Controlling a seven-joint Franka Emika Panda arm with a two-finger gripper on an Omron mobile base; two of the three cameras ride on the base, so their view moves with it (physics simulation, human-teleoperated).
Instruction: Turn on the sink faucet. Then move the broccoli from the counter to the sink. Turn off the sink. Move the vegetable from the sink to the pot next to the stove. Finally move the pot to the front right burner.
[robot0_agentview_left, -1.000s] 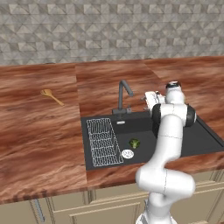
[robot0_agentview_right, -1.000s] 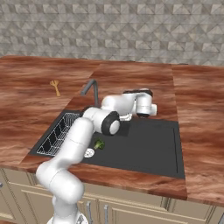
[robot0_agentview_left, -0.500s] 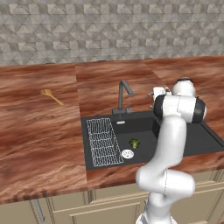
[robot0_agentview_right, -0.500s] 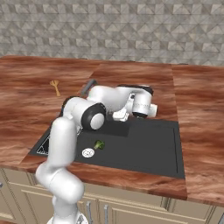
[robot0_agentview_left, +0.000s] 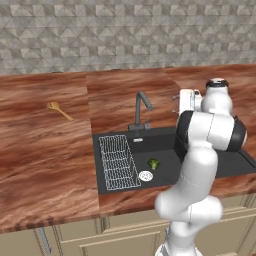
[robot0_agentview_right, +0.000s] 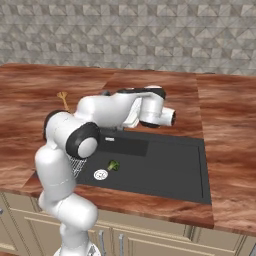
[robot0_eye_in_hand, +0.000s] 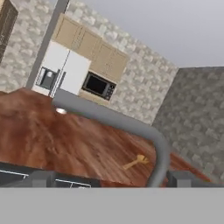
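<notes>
Small green broccoli (robot0_agentview_left: 153, 163) lies in the black sink (robot0_agentview_left: 165, 145) beside the drain (robot0_agentview_left: 145, 175)

A small light-wood spoon (robot0_agentview_left: 59, 110) lay on the worktop well to the left of the basin, its handle angled toward the front. Behind the worktop ran a grey backsplash of triangular-patterned tiles (robot0_agentview_left: 125, 35), and beige panelled cabinet doors (robot0_agentview_right: 165, 240) sat below. Across the room stood a white refrigerator (robot0_eye_in_hand: 59, 72), a black built-in microwave (robot0_eye_in_hand: 99, 86) and pale wooden upper cabinets (robot0_eye_in_hand: 89, 46).
</notes>
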